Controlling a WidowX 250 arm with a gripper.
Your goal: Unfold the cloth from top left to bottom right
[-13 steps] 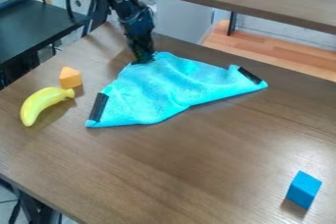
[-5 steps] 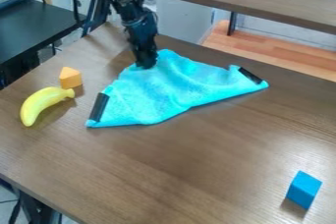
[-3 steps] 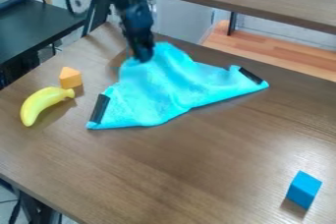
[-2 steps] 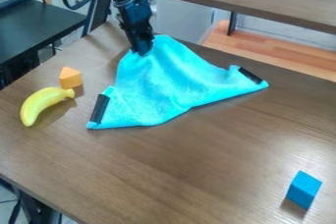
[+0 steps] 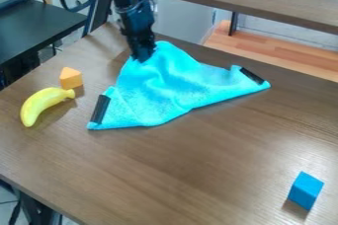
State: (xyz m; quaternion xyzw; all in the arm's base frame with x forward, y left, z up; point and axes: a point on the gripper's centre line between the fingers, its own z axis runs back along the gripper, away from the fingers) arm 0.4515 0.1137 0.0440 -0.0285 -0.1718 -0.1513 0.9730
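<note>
Below the end effector point(image 5: 141, 59), which gripped its raised edge, the cloth point(image 5: 158, 93) seemingly needed carrying toward bottom right to unfold.

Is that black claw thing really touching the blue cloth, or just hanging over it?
Touching. In the camera view, the gripper meets the far edge of the cloth with no gap, and the cloth rises in folds beside it.

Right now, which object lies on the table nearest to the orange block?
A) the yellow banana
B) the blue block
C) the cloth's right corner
A: the yellow banana has its tip right beside the orange block, at the left of the cloth.
</note>
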